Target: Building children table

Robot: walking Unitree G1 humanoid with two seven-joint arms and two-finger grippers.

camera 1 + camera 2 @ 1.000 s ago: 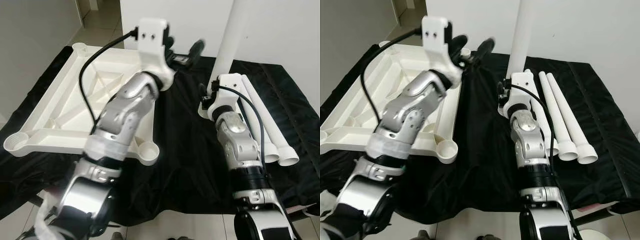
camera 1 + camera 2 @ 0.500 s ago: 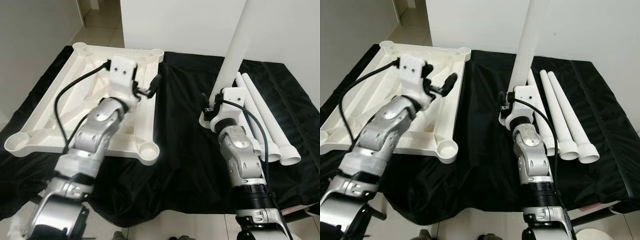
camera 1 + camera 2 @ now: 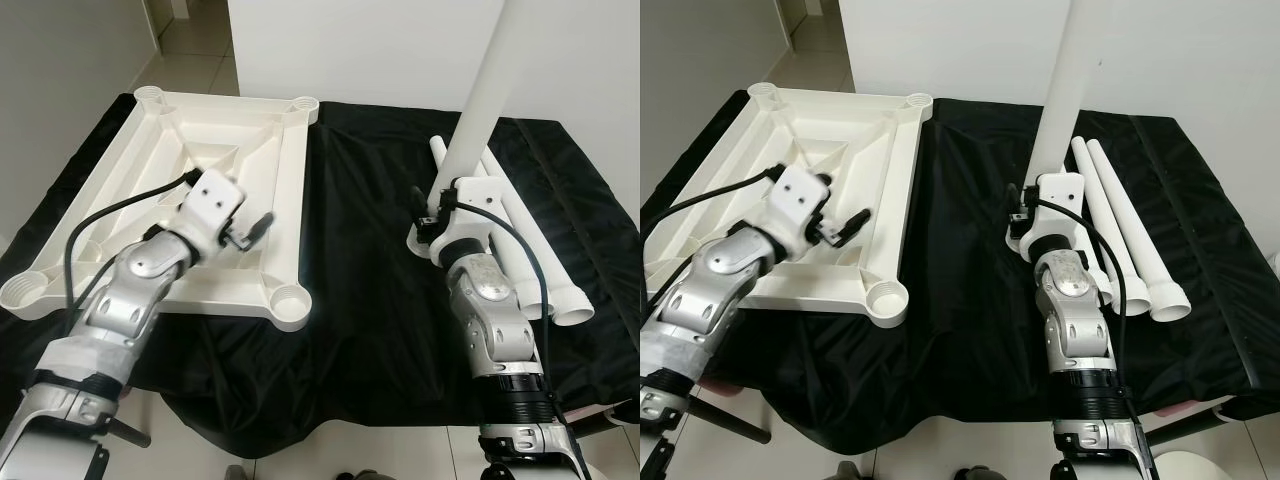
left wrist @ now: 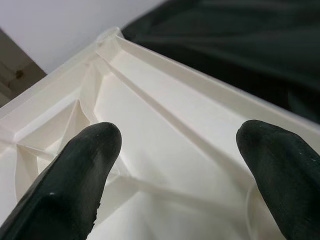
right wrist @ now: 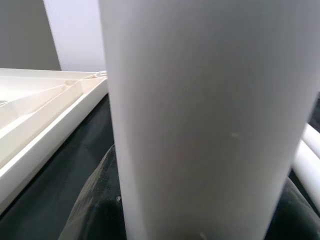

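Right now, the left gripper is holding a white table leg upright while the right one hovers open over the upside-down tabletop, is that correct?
Not quite: the arms are swapped. In the left eye view, the right gripper holds the table leg upright, and the left gripper hovers open over the upside-down tabletop.

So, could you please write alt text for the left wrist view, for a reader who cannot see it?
Two black fingers of the left gripper, spread open, hover just above the ribbed underside of the white plastic tabletop. A black cloth lies beyond the tabletop's raised edge.
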